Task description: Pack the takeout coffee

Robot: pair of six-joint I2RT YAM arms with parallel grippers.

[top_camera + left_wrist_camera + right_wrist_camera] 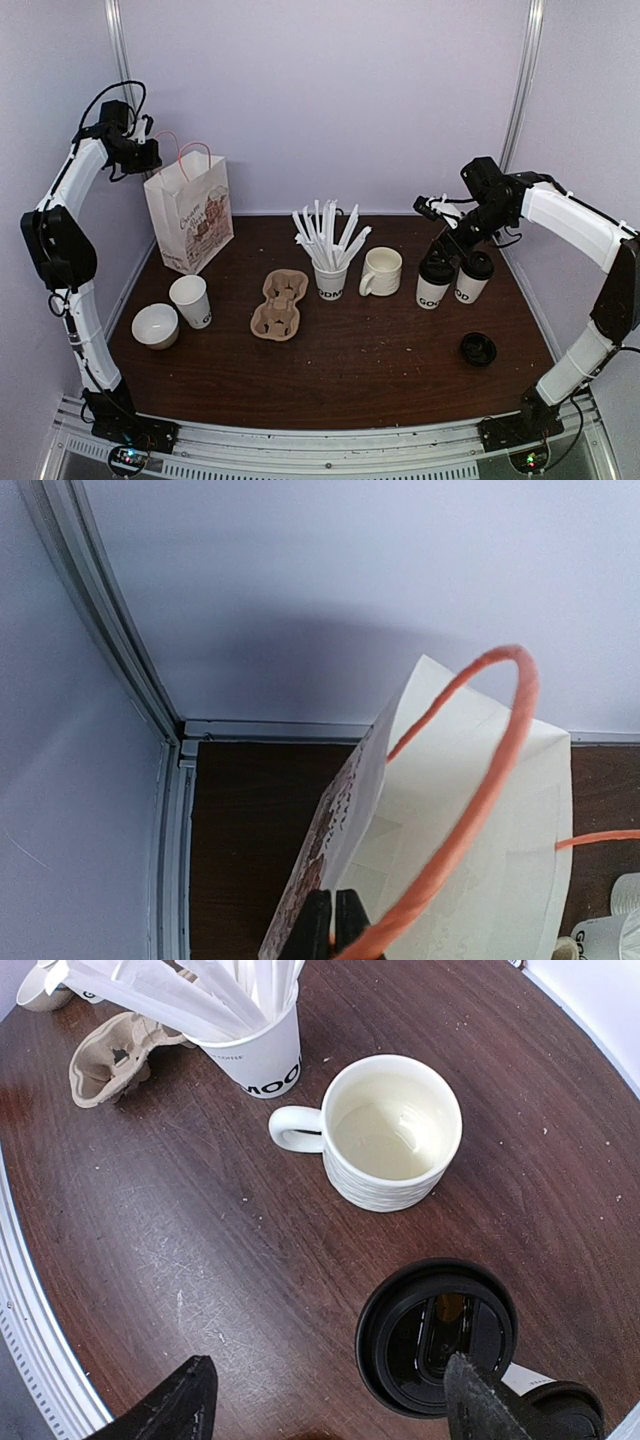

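- Since the cream ceramic mug [381, 270] stands near mid-table, every position below is taken from it.
- Lidded coffee cup A [433, 288]: white paper with black lettering and a black lid. It stands upright on the table [330, 390], just right of the mug.
- Lidded coffee cup B [473, 282]: same make, upright, the next one right of the mug beyond cup A, close beside it.
- Right gripper [330, 1400]: hovers over cup A, right of the mug. Its jaws are spread wide and hold nothing. In the wrist view, cup A's lid lies between the fingers, close to the one on that view's right [470, 1405]; contact cannot be told.
- Left gripper [333, 925]: far left of the mug and behind it, high at the top of the paper bag [190, 215]. Its jaws are pressed fully together, pinching the bag's orange handle. The handle [480, 780] loops up from between the fingertips.
- Loose black lid [478, 348]: right of the mug, nearer the arm bases.
- Cup of white sticks [330, 280]: just left of the mug.
- Pulp cup carrier [280, 305]: farther left of the mug.
- Open paper cup [191, 300] and white bowl [155, 325]: far left of the mug.
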